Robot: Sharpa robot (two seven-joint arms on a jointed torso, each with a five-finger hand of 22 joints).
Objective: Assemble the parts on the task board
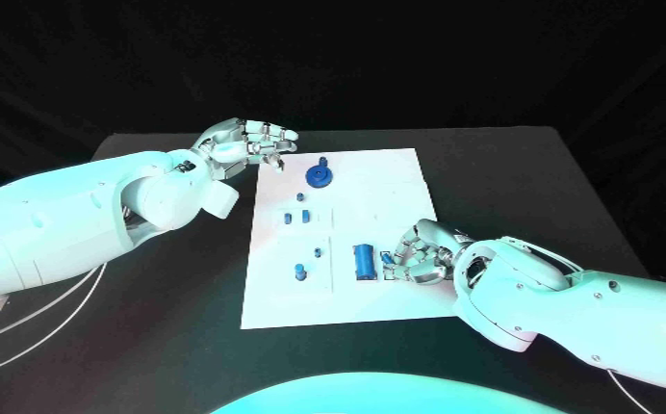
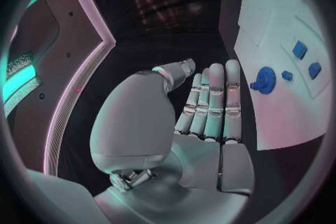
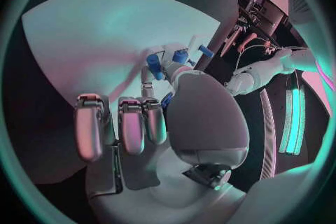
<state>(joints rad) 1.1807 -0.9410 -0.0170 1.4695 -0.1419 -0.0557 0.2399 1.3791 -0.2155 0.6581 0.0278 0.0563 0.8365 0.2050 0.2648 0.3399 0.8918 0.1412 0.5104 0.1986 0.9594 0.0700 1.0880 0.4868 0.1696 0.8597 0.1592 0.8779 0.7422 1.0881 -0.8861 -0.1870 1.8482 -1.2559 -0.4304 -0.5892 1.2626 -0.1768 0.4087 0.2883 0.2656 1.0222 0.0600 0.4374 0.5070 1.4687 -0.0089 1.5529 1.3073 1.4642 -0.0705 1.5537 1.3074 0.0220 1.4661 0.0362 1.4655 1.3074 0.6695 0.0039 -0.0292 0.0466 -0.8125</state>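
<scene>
The task board (image 1: pixel 364 241) lay in the middle of the table (image 1: pixel 166 337) with several blue parts on it. The right hand (image 1: pixel 423 255) rested at the board's near right edge, fingers curled toward a long blue block (image 1: pixel 365 261) that stood just beside the fingertips on their inner side. In the right wrist view a small blue piece (image 3: pixel 155 64) appeared between the thumb and a finger, but whether it was truly gripped could not be told. The block's long axis ran roughly away from the robot, along the board's length and across the line of the right hand's reach. The left hand (image 1: pixel 250 144) hovered off the far left corner of the board, fingers straight and close together, holding nothing; the left wrist view confirmed a flat, empty palm. A round blue knob (image 1: pixel 320 177) lay just beyond its fingertips on the board. Smaller blue pieces (image 1: pixel 294 214) lay between the two hands. In judgement, the right hand was much the nearer to the long block, so any work on it fell to that side.
</scene>
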